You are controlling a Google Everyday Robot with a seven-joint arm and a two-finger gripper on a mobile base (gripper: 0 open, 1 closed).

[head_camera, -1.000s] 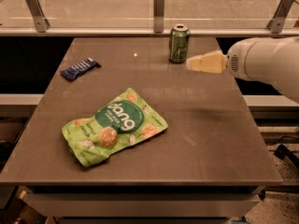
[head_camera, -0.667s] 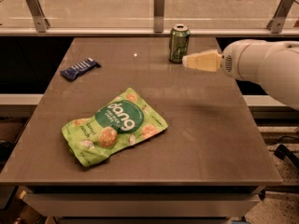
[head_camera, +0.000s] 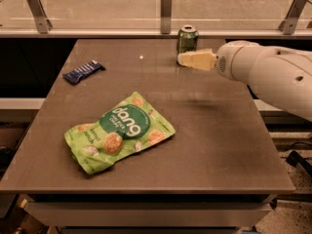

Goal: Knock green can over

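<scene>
Saw the claw farther left than a second earlier, tip drawn up at the base of the green can. Found that can upright, just behind the claw's tip, by the desk's far edge; could not tell whether touching. Noted the claw wide open. Spotted a snack bag well leftward and nearer, a blue bar farther left.
</scene>
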